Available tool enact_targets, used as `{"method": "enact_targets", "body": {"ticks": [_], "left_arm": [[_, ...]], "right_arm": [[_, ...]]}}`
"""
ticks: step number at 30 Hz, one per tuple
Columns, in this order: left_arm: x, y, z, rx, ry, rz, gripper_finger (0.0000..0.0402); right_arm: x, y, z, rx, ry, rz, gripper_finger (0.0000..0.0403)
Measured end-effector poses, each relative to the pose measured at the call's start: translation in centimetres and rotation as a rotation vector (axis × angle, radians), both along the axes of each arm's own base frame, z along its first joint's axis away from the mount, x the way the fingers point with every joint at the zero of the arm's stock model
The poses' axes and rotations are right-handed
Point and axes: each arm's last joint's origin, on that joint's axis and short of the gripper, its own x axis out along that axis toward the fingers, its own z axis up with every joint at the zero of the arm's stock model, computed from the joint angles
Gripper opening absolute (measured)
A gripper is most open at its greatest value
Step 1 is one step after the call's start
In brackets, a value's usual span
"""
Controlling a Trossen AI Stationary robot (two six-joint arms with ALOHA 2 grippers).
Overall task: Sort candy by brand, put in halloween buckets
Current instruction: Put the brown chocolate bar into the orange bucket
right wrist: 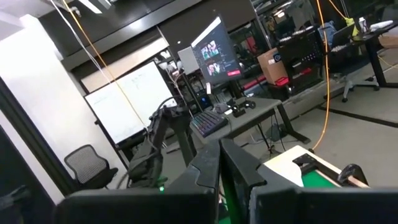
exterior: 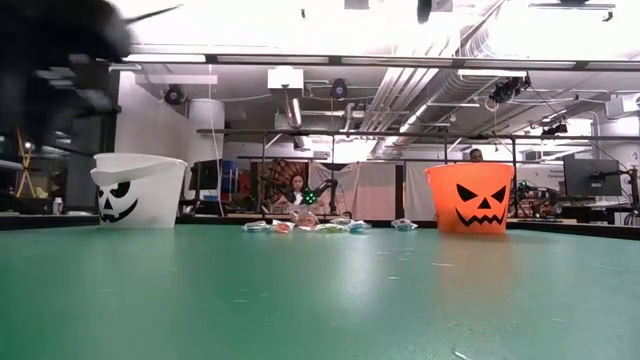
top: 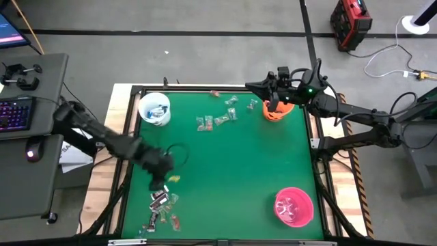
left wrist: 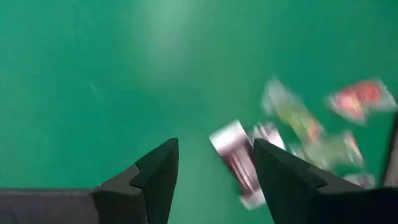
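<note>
Candy (top: 162, 208) lies clustered at the lower left of your bench (top: 232, 164), directly under your left end effector (top: 161, 183), whose fingers are spread and empty. Your right end effector (top: 254, 85), pressed together, hovers beside the orange bucket (top: 276, 111) at upper right.

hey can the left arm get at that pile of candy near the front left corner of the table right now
Probably yes. The left gripper is open and empty, just above the green mat beside the candy pile. A dark red wrapped candy lies almost between its fingers, and nothing stands in the way.
</note>
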Motion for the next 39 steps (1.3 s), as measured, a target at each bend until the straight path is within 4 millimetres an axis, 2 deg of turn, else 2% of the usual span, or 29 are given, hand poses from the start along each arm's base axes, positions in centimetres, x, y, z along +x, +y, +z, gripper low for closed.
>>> {"method": "enact_targets", "body": {"ticks": [3, 8, 12, 18, 23, 28, 31, 33, 35, 36, 39], "left_arm": [[-1.8, -2.3, -0.9, -0.022, 0.019, 0.049, 0.0197], [-2.4, -5.2, -1.5, -0.028, -0.079, 0.154, 0.0197], [-2.3, -5.7, -3.0, 0.029, -0.020, 0.290, 0.0197], [-1.5, -6.1, -5.3, 0.067, 0.066, 0.392, 0.0197], [-1.1, -6.5, -6.6, 0.081, 0.106, 0.419, 0.0197], [-0.8, -6.5, -7.1, 0.094, 0.130, 0.422, 0.0193], [-0.5, -6.0, -6.6, 0.095, 0.145, 0.446, 0.0150], [-0.4, -5.2, -5.9, 0.129, 0.132, 0.450, 0.0089], [0.1, -4.3, -4.3, 0.132, 0.074, 0.451, 0.0027], [0.3, -3.8, -3.4, 0.133, 0.037, 0.462, 0.0016], [0.8, -1.5, -0.5, 0.187, -0.093, 0.484, 0.0016]], "right_arm": [[0.0, 0.0, -0.1, 0.005, 0.013, 0.000, 0.0007], [0.0, -0.1, -0.3, 0.009, 0.026, -0.015, 0.0007], [0.0, -0.1, -0.3, 0.010, 0.026, -0.017, 0.0007], [0.0, -0.1, -0.3, 0.012, 0.033, -0.017, 0.0007], [0.1, -0.1, -0.5, 0.026, 0.053, -0.016, 0.0007], [0.1, -0.1, -0.8, 0.037, 0.082, -0.016, 0.0007], [0.1, -0.1, -1.0, 0.042, 0.094, -0.016, 0.0007], [0.1, -0.1, -1.0, 0.042, 0.095, -0.016, 0.0007], [0.1, -0.1, -1.0, 0.042, 0.094, -0.015, 0.0007], [0.1, -0.1, -0.9, 0.040, 0.090, -0.015, 0.0007], [0.1, -0.1, -0.7, 0.033, 0.069, -0.015, 0.0007]]}}
